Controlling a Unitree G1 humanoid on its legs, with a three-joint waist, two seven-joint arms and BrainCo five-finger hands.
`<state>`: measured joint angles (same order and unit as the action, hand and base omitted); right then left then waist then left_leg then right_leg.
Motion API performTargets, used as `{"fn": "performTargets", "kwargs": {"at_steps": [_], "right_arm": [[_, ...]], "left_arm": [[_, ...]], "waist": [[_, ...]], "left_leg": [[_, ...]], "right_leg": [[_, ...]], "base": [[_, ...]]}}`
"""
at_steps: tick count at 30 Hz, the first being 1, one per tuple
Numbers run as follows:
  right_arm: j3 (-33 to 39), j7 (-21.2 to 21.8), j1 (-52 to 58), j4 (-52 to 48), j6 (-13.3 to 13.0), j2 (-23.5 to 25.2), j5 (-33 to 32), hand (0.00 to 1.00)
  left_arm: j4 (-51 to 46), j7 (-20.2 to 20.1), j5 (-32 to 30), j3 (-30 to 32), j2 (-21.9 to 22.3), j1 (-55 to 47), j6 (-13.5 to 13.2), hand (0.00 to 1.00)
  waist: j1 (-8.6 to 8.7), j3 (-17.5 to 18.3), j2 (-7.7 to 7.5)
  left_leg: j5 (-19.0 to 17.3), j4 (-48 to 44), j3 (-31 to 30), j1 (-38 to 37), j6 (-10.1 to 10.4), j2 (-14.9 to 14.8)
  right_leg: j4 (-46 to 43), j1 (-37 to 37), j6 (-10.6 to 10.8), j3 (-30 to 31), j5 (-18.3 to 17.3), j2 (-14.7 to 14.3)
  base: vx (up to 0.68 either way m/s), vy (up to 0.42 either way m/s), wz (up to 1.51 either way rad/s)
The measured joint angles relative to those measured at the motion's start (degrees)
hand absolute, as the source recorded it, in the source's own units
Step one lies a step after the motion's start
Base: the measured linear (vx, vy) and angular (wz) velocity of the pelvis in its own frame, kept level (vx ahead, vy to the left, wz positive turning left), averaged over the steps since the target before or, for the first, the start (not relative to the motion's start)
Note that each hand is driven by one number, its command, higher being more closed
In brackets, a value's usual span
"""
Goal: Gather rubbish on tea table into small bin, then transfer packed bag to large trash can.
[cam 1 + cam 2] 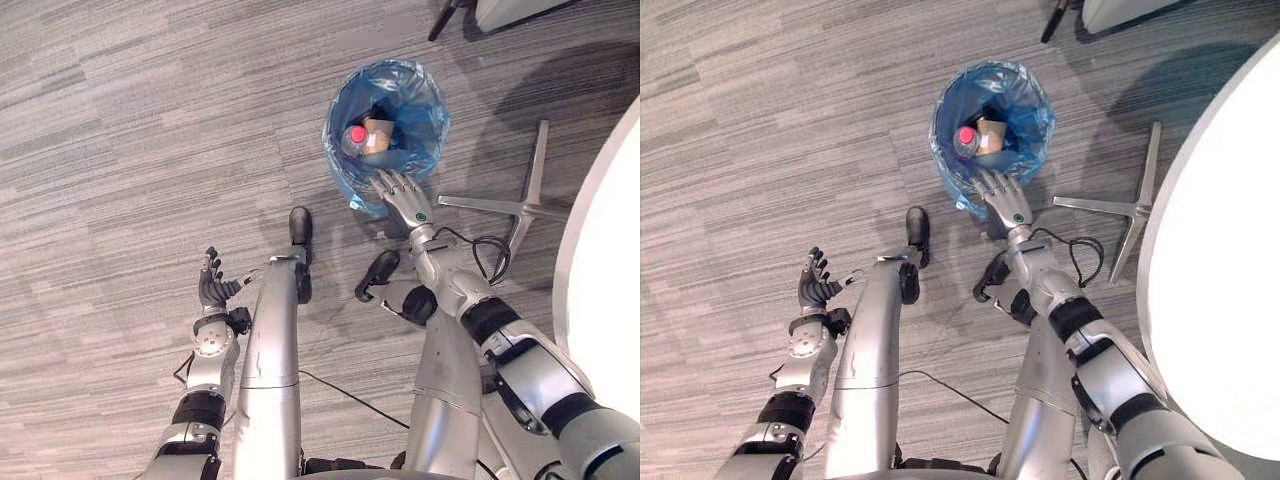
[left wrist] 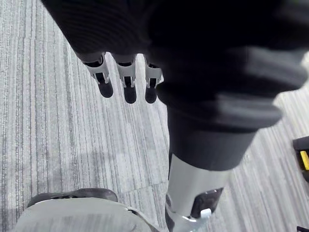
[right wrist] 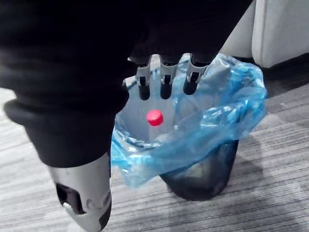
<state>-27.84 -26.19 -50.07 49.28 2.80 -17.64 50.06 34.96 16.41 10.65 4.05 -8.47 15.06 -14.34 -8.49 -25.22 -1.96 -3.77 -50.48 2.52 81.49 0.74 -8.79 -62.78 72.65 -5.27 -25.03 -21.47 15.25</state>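
We see right hand [image 1: 400,197], fingers spread, at near rim of blue-lined small bin [image 1: 436,100], red-capped bottle [image 1: 356,135] inside; left hand [image 1: 212,290] loosely open above carpet [image 1: 100,150].

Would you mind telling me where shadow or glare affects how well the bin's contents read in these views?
Left eye view: the blue plastic bin liner shades its inside, yet the red bottle cap stands out. Right wrist view: pale sheen on the liner's folds; the cap reads clearly past the right robot hand.
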Motion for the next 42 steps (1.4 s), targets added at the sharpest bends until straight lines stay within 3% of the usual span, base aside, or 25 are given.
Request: {"fn": "performTargets", "kwargs": {"at_steps": [1, 9, 21, 33, 42], "right_arm": [[1.0, 0.0, -0.7, 1.0, 0.3, 0.5, 0.0, 1.00], [1.5, 0.1, -3.6, 5.9, 1.0, 2.1, -1.1, 1.00], [1.9, 0.2, -3.6, 4.3, -0.2, 2.9, -5.4, 1.00], [11.5, -1.6, 6.6, -15.1, -2.1, 3.7, -15.1, 1.00], [14.0, -1.5, 20.3, -31.8, -3.9, 8.7, -25.0, 1.00]], "left_arm": [[0.2, 0.1, 0.0, 0.0, 0.2, 0.0, 0.0, 0.00], [0.5, 0.1, 0.1, -0.1, 0.8, 0.0, 0.0, 0.00], [0.5, 0.1, 0.1, 0.0, 1.0, 0.0, 0.0, 0.00], [-1.1, 0.3, 0.0, 0.4, 0.9, -0.1, 1.1, 0.00], [-4.7, -0.4, -0.1, -2.0, 3.4, -2.7, 2.5, 0.00]], "waist": [[-0.06, 0.0, 0.00], [-0.14, 0.0, 0.01], [-0.18, 0.0, 0.02], [-0.14, 0.0, 0.02], [0.98, 1.0, 0.05]], "left_leg": [[0.2, 0.0, -0.1, 0.3, 0.0, 0.1], [0.1, 0.4, -0.3, 0.8, 0.0, 0.9], [0.2, 0.4, -0.4, 1.0, 0.2, 0.9], [0.1, -0.7, -0.5, -1.5, 0.0, 0.6], [0.1, 4.9, 2.3, -15.5, 0.0, -0.3]], "right_leg": [[-0.1, 0.3, 0.0, 0.0, 0.0, 0.1], [-0.6, 0.8, 0.0, -0.2, -0.5, 0.9], [-0.6, 0.9, -0.4, -0.4, -0.5, 0.8], [-1.5, -1.6, -0.2, -0.1, -0.7, 0.7], [4.4, -14.5, 0.3, 0.2, 0.0, -0.6]], "base": [[0.00, 0.013, 0.04], [0.00, 0.015, 0.06], [0.00, 0.000, 0.00], [-0.02, 0.012, -0.01], [-0.03, 0.005, 0.00]]}}
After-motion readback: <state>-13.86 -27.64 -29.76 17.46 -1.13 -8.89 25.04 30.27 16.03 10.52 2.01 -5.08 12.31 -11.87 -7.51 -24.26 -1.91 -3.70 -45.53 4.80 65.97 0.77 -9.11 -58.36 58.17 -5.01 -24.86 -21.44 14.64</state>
